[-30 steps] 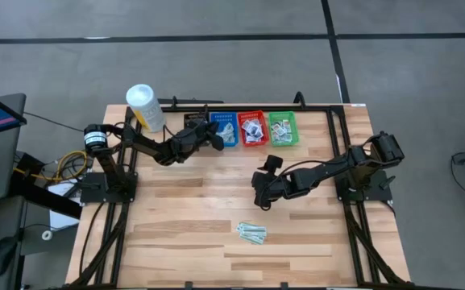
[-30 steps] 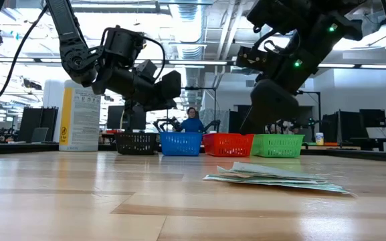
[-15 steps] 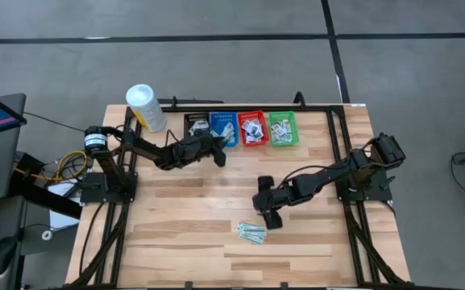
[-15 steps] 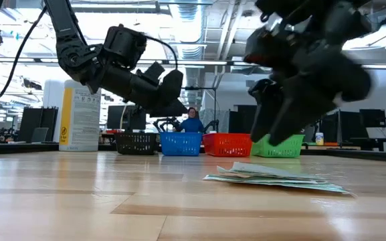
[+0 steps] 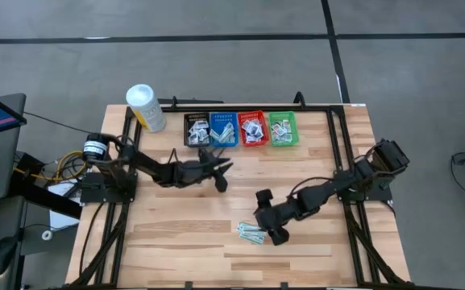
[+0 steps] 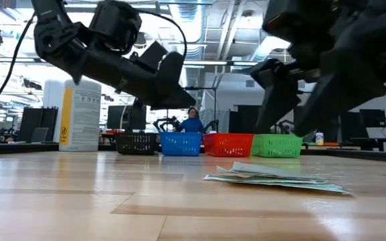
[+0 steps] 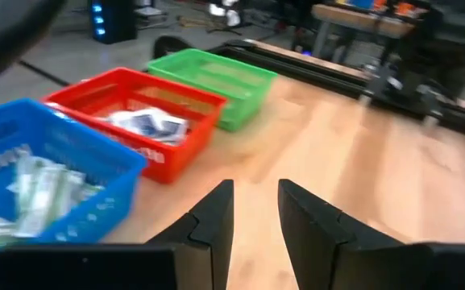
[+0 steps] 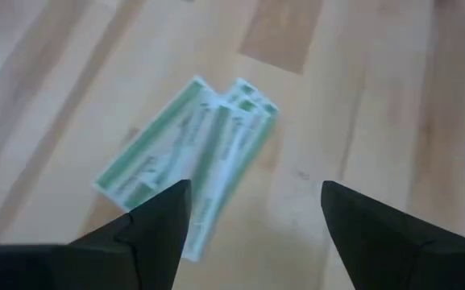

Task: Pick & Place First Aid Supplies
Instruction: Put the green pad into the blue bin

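A small pile of pale-green strips lies flat on the wooden table, right of the middle and toward the near edge. My right gripper hangs open just above the pile's right end, tipped downward, touching nothing. My left gripper hovers near the table's middle, in front of the baskets, pointing almost level. Its fingers stand a little apart with nothing between them. More packets lie in the blue basket and the red basket.
A row of black, blue, red and green baskets stands along the far edge. A tall white tub stands at the far left corner. A person sits beyond the table.
My left gripper has swung from over the blue basket toward the table's middle and near side. My right gripper has gone toward the near edge, to the pile of strips, and has tipped further downward. The pile has kept still.
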